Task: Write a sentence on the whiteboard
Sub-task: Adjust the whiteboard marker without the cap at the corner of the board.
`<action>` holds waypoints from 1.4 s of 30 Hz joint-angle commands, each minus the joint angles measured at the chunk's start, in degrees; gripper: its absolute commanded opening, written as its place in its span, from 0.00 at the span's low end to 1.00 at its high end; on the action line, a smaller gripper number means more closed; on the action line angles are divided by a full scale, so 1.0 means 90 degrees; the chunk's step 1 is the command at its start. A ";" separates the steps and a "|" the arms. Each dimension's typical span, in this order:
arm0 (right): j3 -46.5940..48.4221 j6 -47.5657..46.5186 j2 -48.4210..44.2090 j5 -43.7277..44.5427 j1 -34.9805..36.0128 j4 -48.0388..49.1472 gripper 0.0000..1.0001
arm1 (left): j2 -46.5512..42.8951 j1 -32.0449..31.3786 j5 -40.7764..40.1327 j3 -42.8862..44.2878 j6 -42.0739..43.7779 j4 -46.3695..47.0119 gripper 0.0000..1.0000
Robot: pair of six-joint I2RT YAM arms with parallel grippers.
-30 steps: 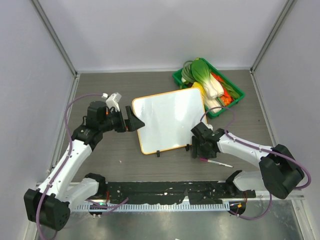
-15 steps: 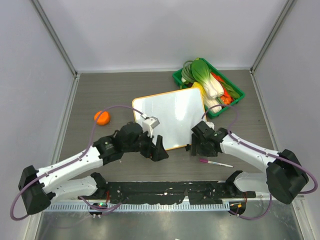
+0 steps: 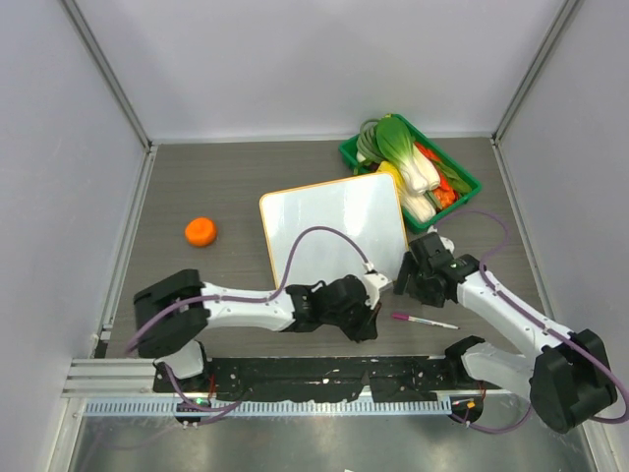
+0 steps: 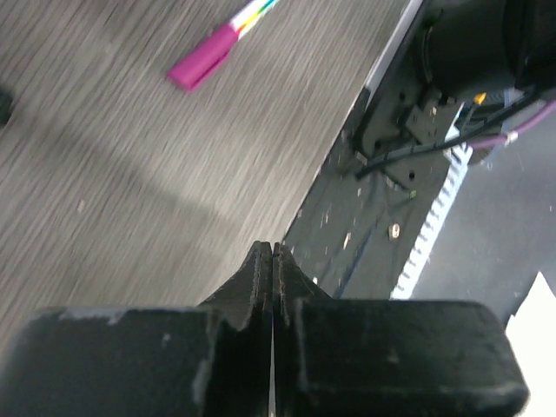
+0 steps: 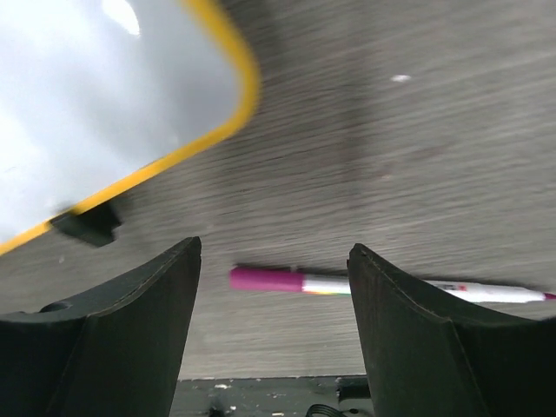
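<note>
The whiteboard [image 3: 334, 231] lies flat mid-table, its face plain white inside a thin orange frame; its corner [image 5: 87, 113] and a black clip [image 5: 87, 224] show in the right wrist view. The sentence is out of view. A marker [image 3: 425, 321] with a magenta cap lies on the table in front of the board's near right corner. My right gripper [image 3: 408, 287] hovers just above the marker [image 5: 304, 281], open, its fingers either side of the cap and apart from it. My left gripper [image 3: 371, 327] is shut on nothing, low beside the marker's cap [image 4: 204, 61].
An orange [image 3: 200, 231] sits on the table left of the board. A green basket [image 3: 470, 182] of vegetables stands at the back right, touching the board's far corner. The black base rail [image 4: 382, 217] runs along the near edge, right by my left gripper.
My left arm swung from the board's left edge round to its front near the marker, and its gripper went from open to shut. The right gripper shifted slightly right.
</note>
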 commanded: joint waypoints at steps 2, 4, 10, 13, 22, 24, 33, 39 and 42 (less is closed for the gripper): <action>-0.0292 0.0254 -0.0355 -0.0088 -0.0704 -0.0003 0.72 | 0.1144 -0.0139 -0.0040 0.0850 0.0143 0.1510 0.00; -0.0341 0.0381 -0.0326 -0.0029 -0.0724 0.0006 0.71 | 0.1583 -0.0158 -0.0031 0.1094 0.0124 0.1589 0.00; -0.0731 0.0587 0.0035 -0.0165 -0.0734 0.0270 0.69 | 0.2590 -0.0178 -0.0264 0.1778 0.0143 0.1453 0.00; -0.0994 0.0616 -0.0003 -0.0224 -0.0734 0.0290 0.68 | 0.2757 -0.0168 -0.0615 0.1867 0.0124 0.1248 0.00; -0.1308 0.0655 -0.0336 -0.0478 -0.0725 0.0124 0.67 | 0.2835 0.0388 -0.1300 0.1515 -0.0393 0.1296 0.00; -0.1298 0.0626 -0.0365 -0.0507 -0.0734 0.0085 0.67 | 0.2933 0.0486 -0.1310 0.1651 -0.0413 0.1248 0.00; -0.1015 0.0558 -0.0492 -0.0654 -0.0725 -0.0149 0.66 | 0.3099 0.0633 -0.1096 0.2091 -0.0170 0.1129 0.00; -0.0722 0.0294 -0.0687 -0.0956 -0.0725 -0.0238 0.60 | 0.2183 0.0594 -0.0451 0.1351 -0.0335 0.1647 0.03; -0.0683 0.0226 -0.0659 -0.1036 -0.0627 -0.0179 0.54 | 0.1422 0.0594 -0.0431 0.0959 -0.0491 0.1619 0.17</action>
